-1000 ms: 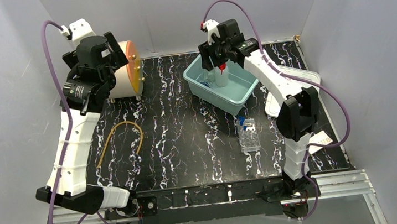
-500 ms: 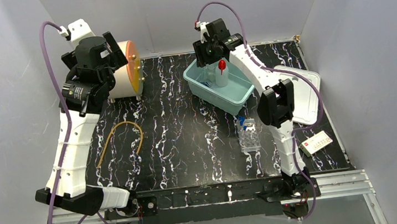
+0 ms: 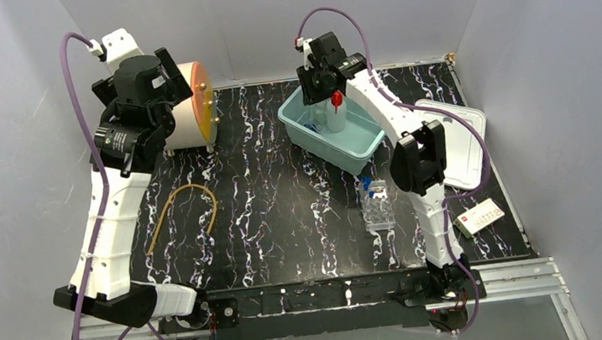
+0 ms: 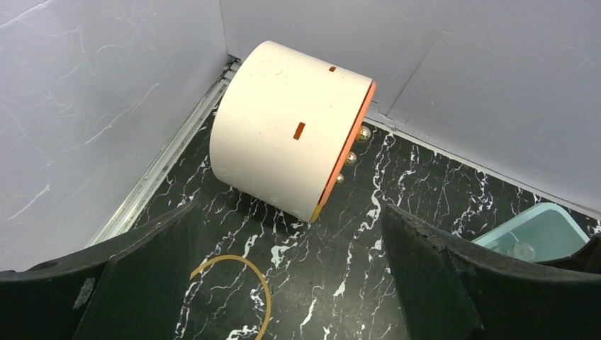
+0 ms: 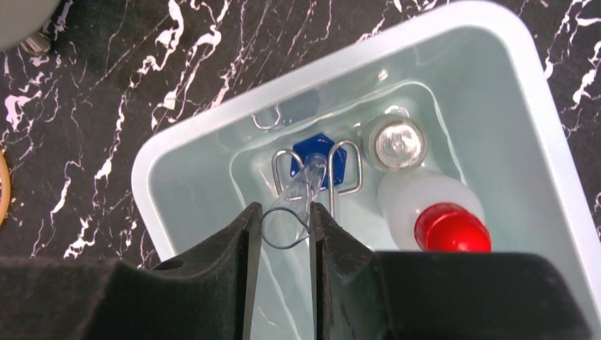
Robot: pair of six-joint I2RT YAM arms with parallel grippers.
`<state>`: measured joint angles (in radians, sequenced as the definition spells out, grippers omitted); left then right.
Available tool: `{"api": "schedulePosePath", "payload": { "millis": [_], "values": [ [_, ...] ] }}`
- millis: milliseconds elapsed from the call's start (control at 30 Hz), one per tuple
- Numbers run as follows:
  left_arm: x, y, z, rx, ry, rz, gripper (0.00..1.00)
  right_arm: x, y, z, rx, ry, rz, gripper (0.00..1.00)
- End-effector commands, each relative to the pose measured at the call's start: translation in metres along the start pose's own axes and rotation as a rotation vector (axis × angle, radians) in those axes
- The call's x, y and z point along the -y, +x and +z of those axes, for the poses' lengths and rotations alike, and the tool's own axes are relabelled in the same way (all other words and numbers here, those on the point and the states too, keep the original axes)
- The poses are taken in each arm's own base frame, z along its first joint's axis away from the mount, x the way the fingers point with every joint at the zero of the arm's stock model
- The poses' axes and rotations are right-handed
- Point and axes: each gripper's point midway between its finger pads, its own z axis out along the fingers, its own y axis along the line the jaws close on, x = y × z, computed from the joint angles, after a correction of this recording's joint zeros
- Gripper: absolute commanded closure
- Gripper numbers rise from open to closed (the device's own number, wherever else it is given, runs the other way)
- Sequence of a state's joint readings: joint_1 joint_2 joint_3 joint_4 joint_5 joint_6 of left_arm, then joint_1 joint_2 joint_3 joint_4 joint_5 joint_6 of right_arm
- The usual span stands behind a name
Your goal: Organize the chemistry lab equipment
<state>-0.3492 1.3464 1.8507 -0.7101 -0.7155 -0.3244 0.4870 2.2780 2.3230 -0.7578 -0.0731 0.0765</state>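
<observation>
R gripper point(image 5: 283, 234) is above the teal bin point(image 5: 177, 142), jaws down to a slim gap. A clear glass cylinder w/ blue hexagonal base shows in the gap; can't tell if gripped. Squeeze bottle point(image 5: 425, 205) + glass vial point(image 5: 395, 144) stand just right of it, near the bin wall. L gripper point(image 4: 289, 209) is wide open, empty, by the cream drum point(image 4: 283, 134). Tube rack point(image 3: 377, 204) and yellowish tubing point(image 3: 187, 203) lie well apart on the table point(image 3: 285, 214), open room btwn.

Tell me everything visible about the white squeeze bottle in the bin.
The white squeeze bottle looks like translucent white plastic, with a rounded shoulder and a red nozzle cap on top. It stands upright inside the pale blue bin, close beside the clear glass vial; whether they touch is unclear. Nothing grips it.
</observation>
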Motion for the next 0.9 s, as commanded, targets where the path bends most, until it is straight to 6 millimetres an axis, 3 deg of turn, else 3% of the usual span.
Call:
{"api": "schedulePosePath", "payload": {
  "millis": [0, 600, 867],
  "values": [
    [-0.006, -0.008, -0.007, 0.028, -0.006, -0.012, 0.04, -0.002, -0.017, -0.042, 0.067, 0.028, 0.001, 0.66],
    [0.0, 0.002, -0.007, -0.001, 0.023, -0.022, 0.04, 0.001, 0.079, -0.083, 0.068, 0.058, 0.116, 0.61],
    [0.002, 0.005, -0.007, -0.014, 0.038, -0.032, 0.04, 0.01, 0.115, -0.077, 0.051, 0.08, 0.093, 0.6]
  ]
}}
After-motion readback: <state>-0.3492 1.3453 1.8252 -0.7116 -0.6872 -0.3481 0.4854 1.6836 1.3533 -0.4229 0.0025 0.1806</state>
